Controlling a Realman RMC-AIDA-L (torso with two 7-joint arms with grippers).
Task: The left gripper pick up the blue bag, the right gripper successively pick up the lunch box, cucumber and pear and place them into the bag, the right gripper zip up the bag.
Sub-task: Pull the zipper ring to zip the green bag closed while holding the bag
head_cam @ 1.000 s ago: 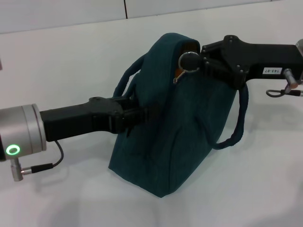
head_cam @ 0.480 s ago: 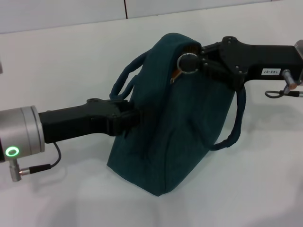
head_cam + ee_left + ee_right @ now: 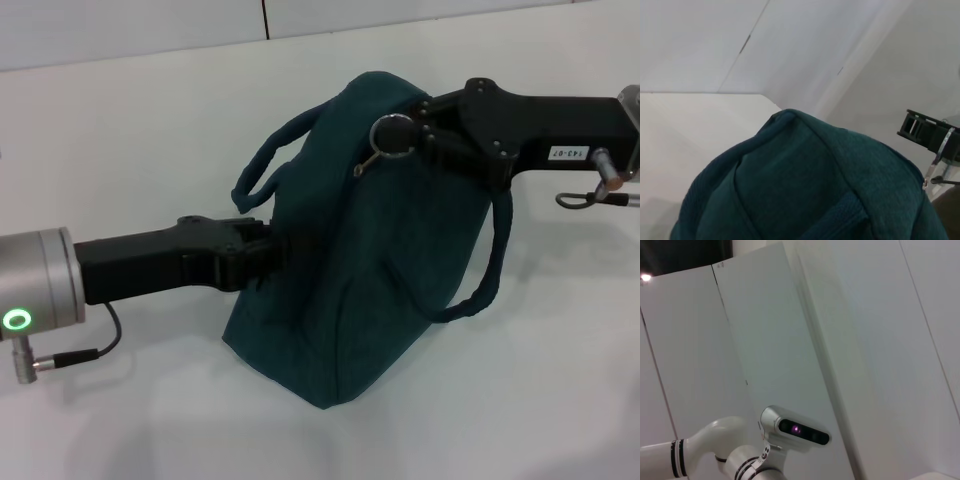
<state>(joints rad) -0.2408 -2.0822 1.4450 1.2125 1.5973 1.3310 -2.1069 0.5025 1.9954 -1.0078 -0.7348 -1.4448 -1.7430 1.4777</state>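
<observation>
One blue bag (image 3: 370, 250) stands on the white table (image 3: 150, 120), its top seam running from the side near me across to the far side and looking closed almost to the end. The ring zipper pull (image 3: 390, 135) sits at that far end, directly in front of my right gripper (image 3: 425, 135), whose jaws are closed on it; a small metal tab hangs just below. From those jaws the seam stretches back toward me, so I judge the last pull runs along that line, and my right arm is the one placed for it.

My left gripper (image 3: 268, 245) is pressed into the bag's left flank under one loop handle (image 3: 262, 165); its jaws are buried in the fabric, so I cannot tell whether they are clamped. A second handle (image 3: 495, 255) droops beneath my right arm.

Count: one bag, two handles, one zipper pull. No lunch box, cucumber or pear shows outside, so presumably they are inside.
</observation>
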